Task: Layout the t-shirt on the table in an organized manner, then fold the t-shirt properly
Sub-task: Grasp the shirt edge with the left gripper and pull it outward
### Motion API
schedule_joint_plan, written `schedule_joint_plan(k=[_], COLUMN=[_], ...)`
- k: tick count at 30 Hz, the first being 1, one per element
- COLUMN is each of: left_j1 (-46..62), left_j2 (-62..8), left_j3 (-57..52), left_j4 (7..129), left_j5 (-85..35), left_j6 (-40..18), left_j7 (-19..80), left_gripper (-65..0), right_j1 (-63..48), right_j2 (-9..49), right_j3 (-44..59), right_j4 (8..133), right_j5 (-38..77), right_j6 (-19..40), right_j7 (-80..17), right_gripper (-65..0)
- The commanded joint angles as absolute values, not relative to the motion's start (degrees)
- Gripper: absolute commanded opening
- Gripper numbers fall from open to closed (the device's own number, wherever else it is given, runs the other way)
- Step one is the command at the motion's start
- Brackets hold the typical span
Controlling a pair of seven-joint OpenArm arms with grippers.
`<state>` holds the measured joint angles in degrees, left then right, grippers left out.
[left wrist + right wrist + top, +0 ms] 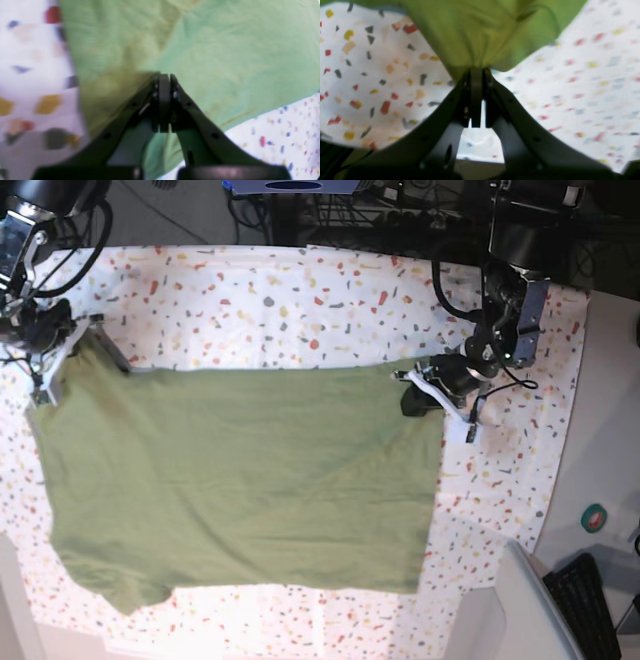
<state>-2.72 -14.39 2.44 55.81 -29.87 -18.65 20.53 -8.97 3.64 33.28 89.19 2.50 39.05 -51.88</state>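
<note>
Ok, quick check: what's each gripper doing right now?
Left gripper: closed, pinching the edge of the t-shirt.
Right gripper: closed, pinching the t-shirt's other top corner.

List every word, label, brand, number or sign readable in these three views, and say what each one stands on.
None can be read.
The t-shirt shows plain green cloth, with no print or legible tag.
The table cloth carries only coloured flecks, no letters.
The left gripper and right gripper, each shut on the t-shirt, show no markings.
The small round thing beside the table is too small to read.
</note>
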Motion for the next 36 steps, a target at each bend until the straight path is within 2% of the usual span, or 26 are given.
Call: schedule_joint_plan(k=[1, 7, 10, 12, 13, 17, 20, 22, 24, 26, 27, 32, 36], left_j1=[-2.2, -1.0, 0.0, 1.4, 2.2, 3.2, 2.6, 1.4, -0.3, -2.1, -2.7, -2.9, -2.9], left_j2=[-15.6, -17.0, -17.2, -16.8, -16.7, -14.5, -12.3, -10.6, -9.5, -8.6, -8.3, -8.2, -9.0], left_j3=[2.2, 2.2, 1.4, -1.6, -3.1, -6.2, -6.0, -6.0, -5.9, -5.9, -5.9, -5.9, -6.4], left_j4=[55.4, 59.1, 63.4, 67.1, 69.4, 75.1, 74.5, 73.2, 71.1, 67.3, 65.5, 60.2, 56.1], left_j5=[-26.2, -26.4, -26.4, -26.4, -26.4, -26.4, -25.9, -25.9, -25.8, -24.7, -23.2, -15.0, -12.9], left_j6=[-15.3, -15.3, -15.3, -15.3, -15.3, -15.3, -15.3, -15.3, -15.3, -15.3, -15.3, -15.3, -15.3], left_j7=[24.6, 24.6, 25.1, 25.4, 26.6, 32.1, 32.0, 31.9, 31.9, 31.9, 31.9, 27.6, 25.9], left_gripper=[-65.0, -65.0, -65.0, -65.0, -65.0, -65.0, -65.0, -65.0, -65.0, -65.0, -65.0, -65.0, -65.0], right_j1=[-8.7, -8.8, -8.9, -9.5, -9.7, -8.0, -3.3, 0.7, 4.2, 7.4, 8.5, 12.1, 12.5], right_j2=[3.8, 0.0, -0.8, -1.8, -2.3, -2.8, 0.1, 3.0, 5.5, 8.1, 9.5, 15.3, 17.4], right_j3=[34.2, 37.4, 40.6, 43.8, 45.9, 50.9, 51.0, 50.9, 50.9, 50.1, 48.7, 42.7, 41.0], right_j4=[89.1, 87.5, 89.4, 91.7, 93.6, 96.3, 92.6, 87.7, 81.7, 74.2, 70.1, 53.4, 47.2], right_j5=[2.6, 2.6, 2.6, 2.8, 2.8, 2.9, 2.9, 2.9, 2.8, 2.8, 2.7, 2.7, 2.6], right_j6=[38.9, 38.9, 39.0, 39.2, 39.2, 39.3, 39.3, 39.3, 39.3, 39.3, 39.3, 39.0, 38.2], right_j7=[-51.3, -51.4, -51.4, -51.4, -51.4, -50.9, -50.9, -49.9, -48.1, -46.5, -45.8, -40.4, -34.2], right_gripper=[-65.0, -65.0, -46.8, -38.1, -35.9, -34.5, -35.1, -38.9, -48.5, -61.8, -65.0, -65.0, -65.0])
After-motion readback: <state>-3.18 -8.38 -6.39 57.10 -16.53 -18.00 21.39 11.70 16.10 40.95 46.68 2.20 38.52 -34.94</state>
